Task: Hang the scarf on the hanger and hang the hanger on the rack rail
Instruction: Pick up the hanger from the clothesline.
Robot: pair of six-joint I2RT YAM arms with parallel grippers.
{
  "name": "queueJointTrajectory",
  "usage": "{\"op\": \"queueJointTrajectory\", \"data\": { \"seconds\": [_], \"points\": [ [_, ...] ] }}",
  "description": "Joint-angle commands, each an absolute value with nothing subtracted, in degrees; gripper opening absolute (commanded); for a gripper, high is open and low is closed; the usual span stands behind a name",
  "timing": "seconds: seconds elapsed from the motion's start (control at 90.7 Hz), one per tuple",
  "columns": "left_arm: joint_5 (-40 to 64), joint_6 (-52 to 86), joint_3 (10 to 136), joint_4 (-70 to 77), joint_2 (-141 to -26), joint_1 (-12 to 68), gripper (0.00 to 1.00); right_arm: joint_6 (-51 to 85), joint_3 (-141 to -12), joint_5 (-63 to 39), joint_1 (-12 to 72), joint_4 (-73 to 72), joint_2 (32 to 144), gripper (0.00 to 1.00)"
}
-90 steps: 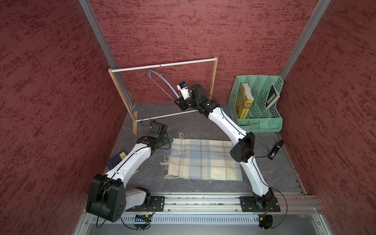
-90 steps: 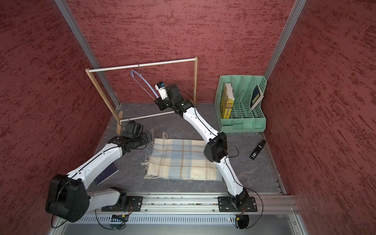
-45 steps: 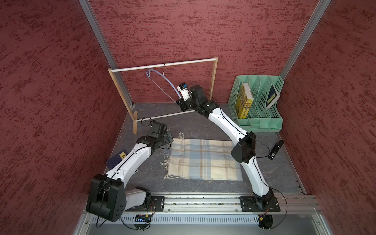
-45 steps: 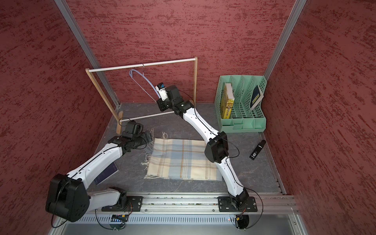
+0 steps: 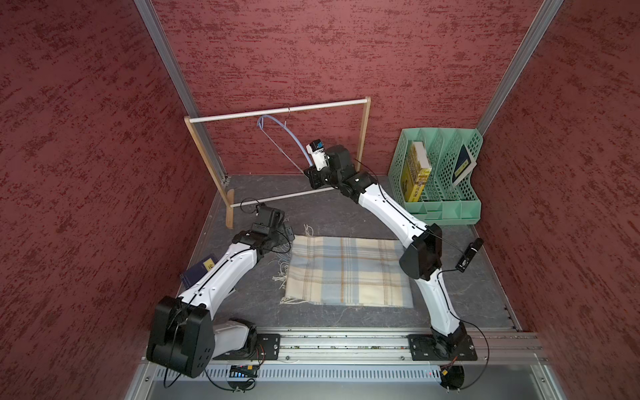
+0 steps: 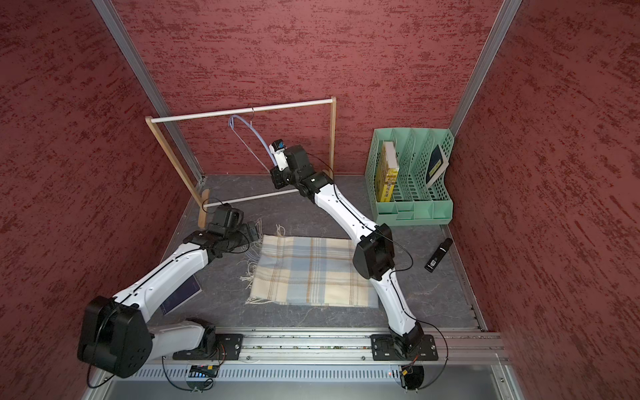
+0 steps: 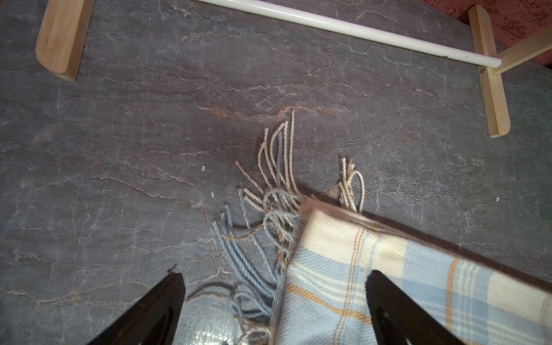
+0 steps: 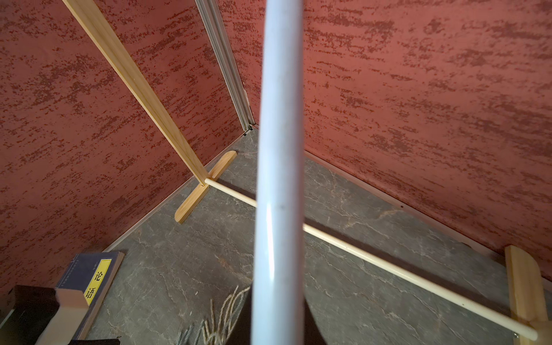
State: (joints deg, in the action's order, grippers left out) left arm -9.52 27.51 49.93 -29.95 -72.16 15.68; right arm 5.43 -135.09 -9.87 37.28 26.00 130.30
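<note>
The scarf lies folded flat on the table, its fringe toward the left arm. My left gripper hangs open just above that fringed edge. One fingertip is over the cloth, the other over bare table. The pale-blue hanger hangs tilted by its wire hook from the rack's top rod. My right gripper is shut on the hanger's lower right end. In the right wrist view the hanger runs straight out from the jaws and hides the fingertips.
The wooden rack stands at the back, its lower rod near the scarf's fringe. A green file organiser with books is at the back right. A small black device lies right of the scarf, a dark blue book under the left arm.
The right gripper has closed on the hanger's end. The hanger's hook has slid to the right along the top rod. The left arm has barely moved.
</note>
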Motion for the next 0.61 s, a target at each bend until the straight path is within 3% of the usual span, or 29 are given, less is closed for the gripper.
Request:
{"op": "queueJointTrajectory", "data": {
  "seconds": [0.0, 0.287, 0.595],
  "points": [
    [-10.8, 26.5, 50.7, -29.6, -71.8, 15.3, 0.98, 6.5, -134.5, -10.0, 37.1, 19.7, 125.2, 0.00],
    [-11.2, 26.3, 50.2, -29.3, -71.8, 15.3, 0.98, 6.2, -128.8, -10.8, 37.3, 18.8, 119.6, 0.00],
    [-12.2, 25.0, 52.7, -29.9, -71.7, 15.3, 0.99, 5.2, -103.0, -10.1, 38.1, 13.9, 105.6, 0.00]
  ]
}}
